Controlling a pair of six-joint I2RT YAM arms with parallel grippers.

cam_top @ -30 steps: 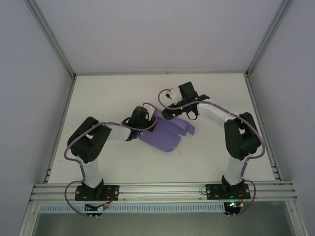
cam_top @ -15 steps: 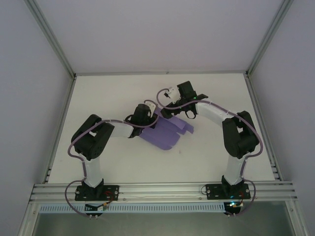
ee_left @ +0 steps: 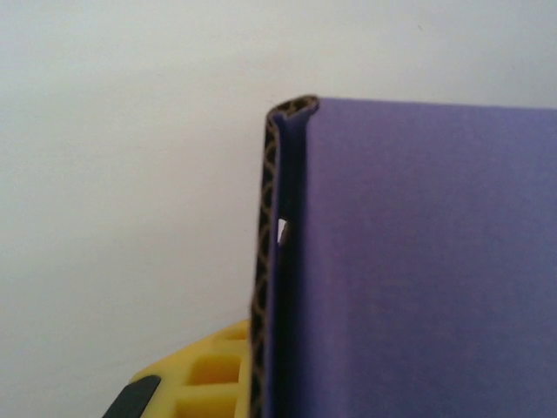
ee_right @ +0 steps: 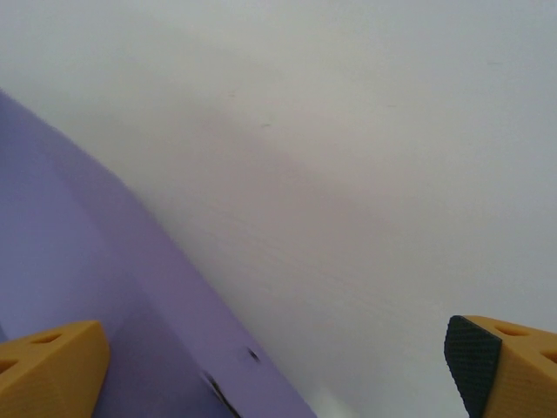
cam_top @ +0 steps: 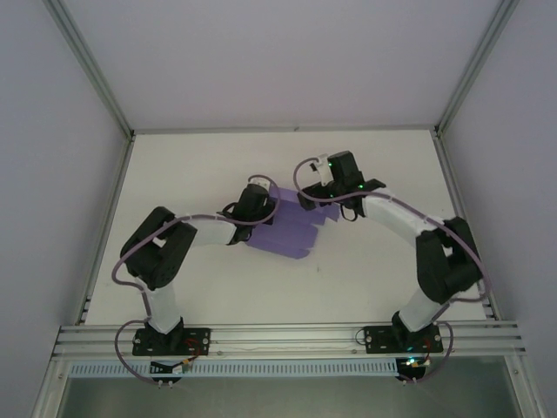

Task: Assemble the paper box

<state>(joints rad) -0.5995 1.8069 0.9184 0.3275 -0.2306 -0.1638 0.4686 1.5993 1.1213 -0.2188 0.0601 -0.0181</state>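
**left claw pinches the purple card, right claw stands wide beside it**

the paper box [cam_top: 291, 233] lies about the middle of the tabletop [cam_top: 191, 174], well apart from all four edges, with one arm reaching in on each side of it. from above it reads as a lavender sheet with panels partly folded, its longest side running at a slant from the far left toward the near right. how far the folding has gone cannot be told from there.

the left gripper [cam_top: 261, 198] sits at the far-left end of the card. its jaws are closed tight on the card's edge. in the left wrist view a purple panel covers the right half of the picture, and a folded rim [ee_left: 263, 261] of brown fluted core runs up the panel's left side to a rounded corner. one yellow finger [ee_left: 204, 379] shows at the bottom, pressed against that rim. the other finger is hidden behind the panel.

the right gripper [cam_top: 315, 202] hangs over the far-right end of the card, jaws spread wide and holding nothing. in the right wrist view its two yellow fingertips [ee_right: 48, 361] sit at opposite bottom corners, the right one faced with a black pad [ee_right: 474, 348]. purple card lies under the left tip and white tabletop under the right one. whether either tip touches the surface cannot be told.
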